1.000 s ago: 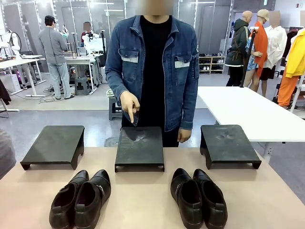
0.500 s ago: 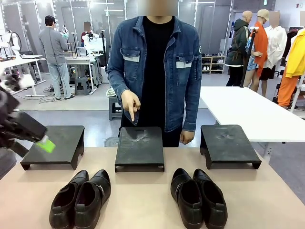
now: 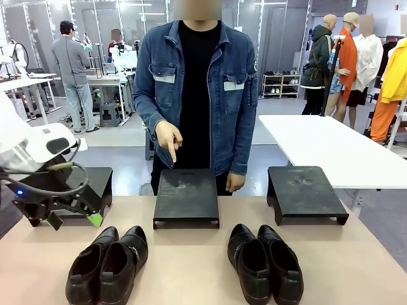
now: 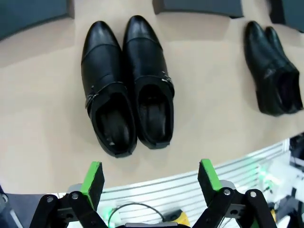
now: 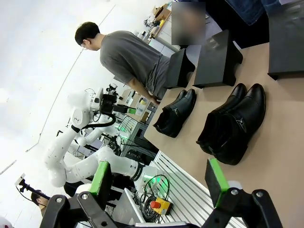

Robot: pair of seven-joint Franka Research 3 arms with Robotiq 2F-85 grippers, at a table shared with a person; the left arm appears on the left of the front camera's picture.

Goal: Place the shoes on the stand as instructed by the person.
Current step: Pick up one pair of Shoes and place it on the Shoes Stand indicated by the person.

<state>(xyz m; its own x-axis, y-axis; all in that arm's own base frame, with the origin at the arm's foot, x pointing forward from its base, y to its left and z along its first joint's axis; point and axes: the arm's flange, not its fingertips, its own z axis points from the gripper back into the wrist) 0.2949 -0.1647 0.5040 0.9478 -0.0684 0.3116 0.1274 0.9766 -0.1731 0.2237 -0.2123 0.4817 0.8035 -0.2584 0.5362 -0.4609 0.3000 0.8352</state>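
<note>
Two pairs of glossy black shoes stand on the tan table: the left pair (image 3: 108, 264) (image 4: 126, 90) (image 5: 175, 111) and the right pair (image 3: 265, 262) (image 4: 275, 71) (image 5: 235, 123). Behind them are three dark stands: left (image 3: 102, 181), middle (image 3: 186, 196) and right (image 3: 305, 192). The person (image 3: 197, 89) points a finger (image 3: 172, 152) down at the middle stand. My left gripper (image 3: 75, 220) (image 4: 150, 175) hangs open just above and left of the left pair, nothing between its fingers. My right gripper (image 5: 158, 179) is open and empty, off the table's edge, well short of the right pair.
A white table (image 3: 331, 146) stands behind the right stand. My left arm's body (image 3: 38, 159) covers most of the left stand. Bare tabletop (image 3: 191, 267) lies between the two pairs. A person in grey (image 3: 71, 70) works at a far bench.
My left arm has come in from the left and dropped toward the left pair of shoes. The person keeps pointing at the middle stand and has shifted slightly left.
</note>
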